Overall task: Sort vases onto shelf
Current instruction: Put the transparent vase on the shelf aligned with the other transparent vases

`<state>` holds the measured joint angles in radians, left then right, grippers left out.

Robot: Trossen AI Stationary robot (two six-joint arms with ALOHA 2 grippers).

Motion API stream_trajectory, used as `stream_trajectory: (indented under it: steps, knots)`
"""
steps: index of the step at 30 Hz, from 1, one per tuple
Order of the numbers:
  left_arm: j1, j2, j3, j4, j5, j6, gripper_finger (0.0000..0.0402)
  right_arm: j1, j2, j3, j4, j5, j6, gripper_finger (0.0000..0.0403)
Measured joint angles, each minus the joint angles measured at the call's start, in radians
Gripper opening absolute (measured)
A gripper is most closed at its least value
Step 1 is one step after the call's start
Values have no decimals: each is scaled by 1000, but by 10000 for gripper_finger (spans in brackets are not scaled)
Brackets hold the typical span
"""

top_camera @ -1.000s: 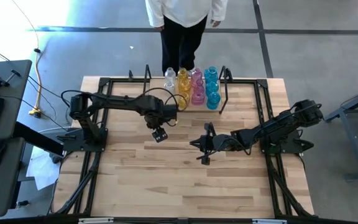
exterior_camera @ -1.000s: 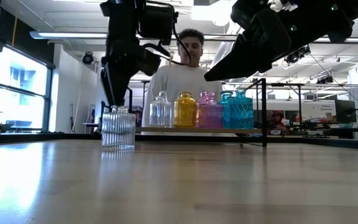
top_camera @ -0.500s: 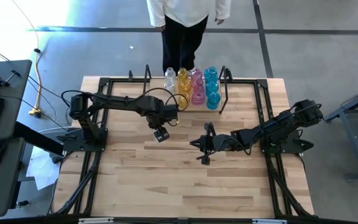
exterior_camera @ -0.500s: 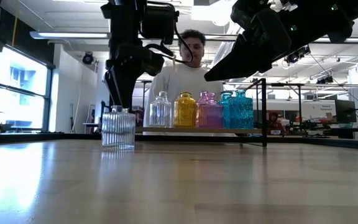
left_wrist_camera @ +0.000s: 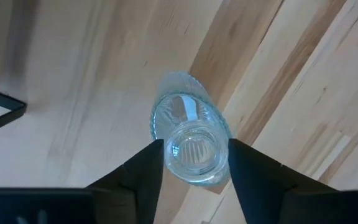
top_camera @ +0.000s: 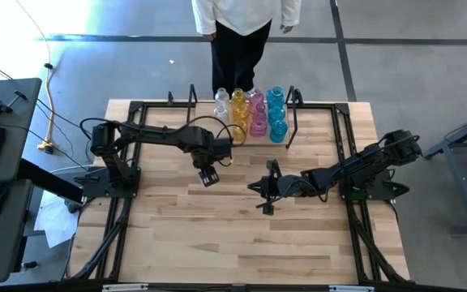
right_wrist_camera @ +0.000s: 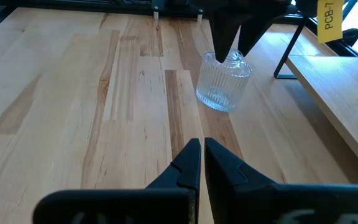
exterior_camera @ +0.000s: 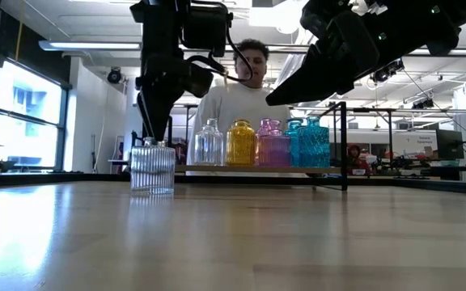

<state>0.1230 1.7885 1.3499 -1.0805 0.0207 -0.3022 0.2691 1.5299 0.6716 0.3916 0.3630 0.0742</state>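
A clear ribbed vase (exterior_camera: 152, 168) (right_wrist_camera: 224, 81) stands on its base on the wooden tabletop, left of centre. My left gripper (top_camera: 207, 173) (left_wrist_camera: 194, 165) comes down on it from above and is closing on its neck. Several more vases, clear (exterior_camera: 209, 144), amber (exterior_camera: 240, 144), pink (exterior_camera: 272, 145) and cyan (exterior_camera: 307, 142), stand in rows on the shelf (top_camera: 287, 130) at the far edge. My right gripper (right_wrist_camera: 201, 155) is shut and hovers over the middle of the table (top_camera: 254, 186), apart from every vase. My left gripper straddles the clear vase's neck (left_wrist_camera: 194, 177) just under the mouth, one finger on each side. The fingers (exterior_camera: 154, 133) point straight down from above. The vase is upright, and its base appears to rest on the tabletop.
A person in a white top (top_camera: 242, 32) stands behind the far edge, right behind the shelf. The shelf's black upright posts (exterior_camera: 345, 145) rise at its right end. Black frame rails (top_camera: 128, 203) run along both table sides. Bare wood (top_camera: 233, 243) fills the near half.
My left gripper has swayed a little over the clear vase, tipping toward the table's right and partly back. The vase has shifted slightly toward the table's left while staying upright. My right arm has kept still.
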Motion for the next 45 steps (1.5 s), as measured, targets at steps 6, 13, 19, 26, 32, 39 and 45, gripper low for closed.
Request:
stream_trajectory:
  steps: [6,13,19,26,32,39,45]
  knots:
    - [0,0,1,1,-3,75,125,0,0,0,0,0,0,4]
    - [1,-2,1,-1,-4,222,123,0,0,0,0,0,0,4]
    - [2,-2,63,-31,-50,346,114,0,0,0,0,0,0,4]
    - [28,-2,129,-49,-63,448,72,0,0,0,0,0,1,4]
    - [-4,-3,111,-74,-54,489,43,0,0,0,-1,0,1,4]
    - [-137,-3,16,-75,-229,385,66,0,0,0,-9,0,1,4]
    - [-207,-3,-31,-52,-329,227,141,0,0,0,-8,0,1,4]
